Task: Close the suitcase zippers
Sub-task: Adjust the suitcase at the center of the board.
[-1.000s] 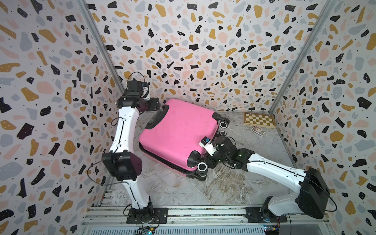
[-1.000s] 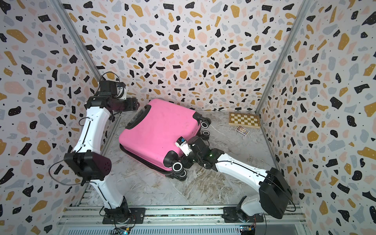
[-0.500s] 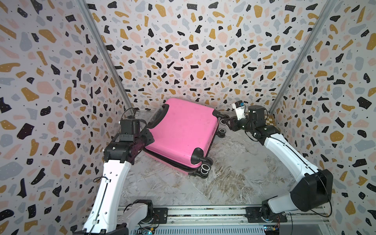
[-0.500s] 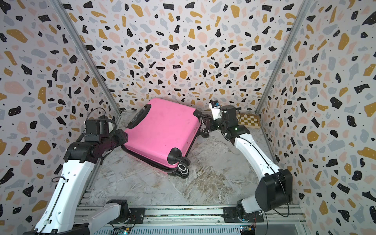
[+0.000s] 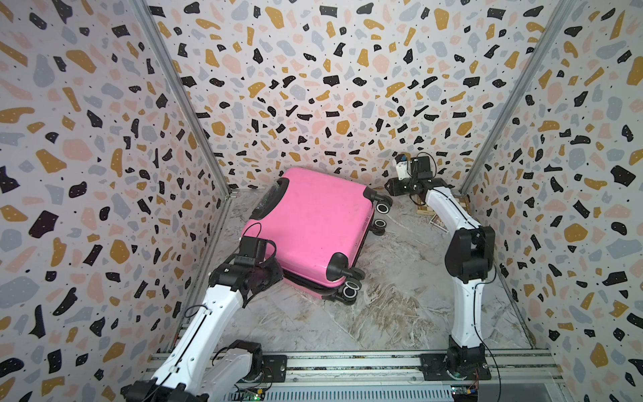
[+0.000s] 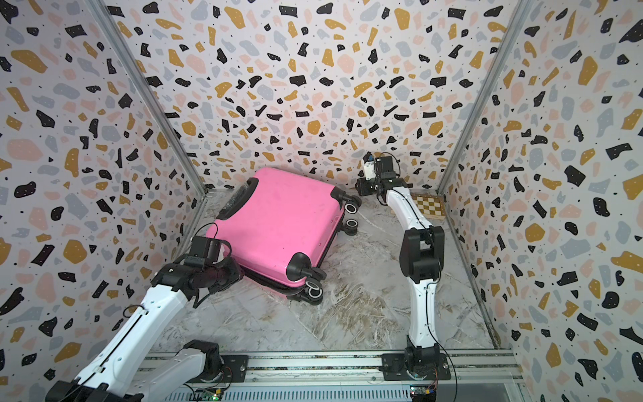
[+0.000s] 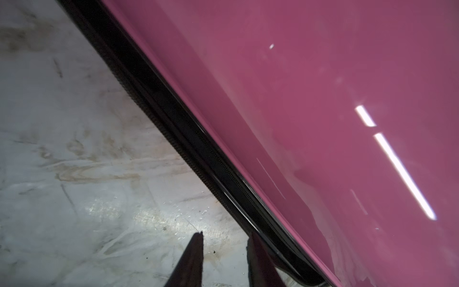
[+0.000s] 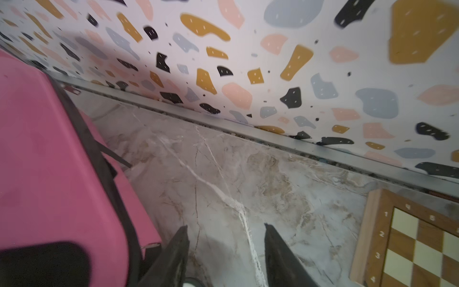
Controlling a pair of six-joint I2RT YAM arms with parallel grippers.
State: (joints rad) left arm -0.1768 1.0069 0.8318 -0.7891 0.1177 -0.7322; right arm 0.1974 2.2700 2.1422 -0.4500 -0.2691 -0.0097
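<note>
The glossy pink suitcase [image 5: 313, 222] [image 6: 278, 222] lies flat on the marble floor, its black handle toward the far left. The black zipper band [image 7: 173, 119] runs round its seam and also shows on the near edge [image 5: 313, 283]. My left gripper [image 7: 224, 234] [image 5: 275, 275] is at the case's near-left corner, beside the band. Its jaws stand narrowly open, with only floor between them. My right gripper [image 8: 226, 227] [image 5: 389, 188] hangs open over bare floor by the far-right wheels. In the right wrist view a thin dark tab [image 8: 115, 156] sticks out from the zipper band [image 8: 99, 154].
A wooden chessboard [image 6: 429, 205] [image 8: 422, 243] lies in the far right corner behind my right arm. Terrazzo-patterned walls close in three sides. Black wheels [image 5: 382, 209] [image 5: 349, 290] jut from the case's right side. A metal rail [image 5: 348, 365] runs along the front.
My left arm swung from the handle corner to the near-left corner and its jaws narrowed. My right arm went from the near wheel to the far-right wheels. The suitcase turned slightly.
</note>
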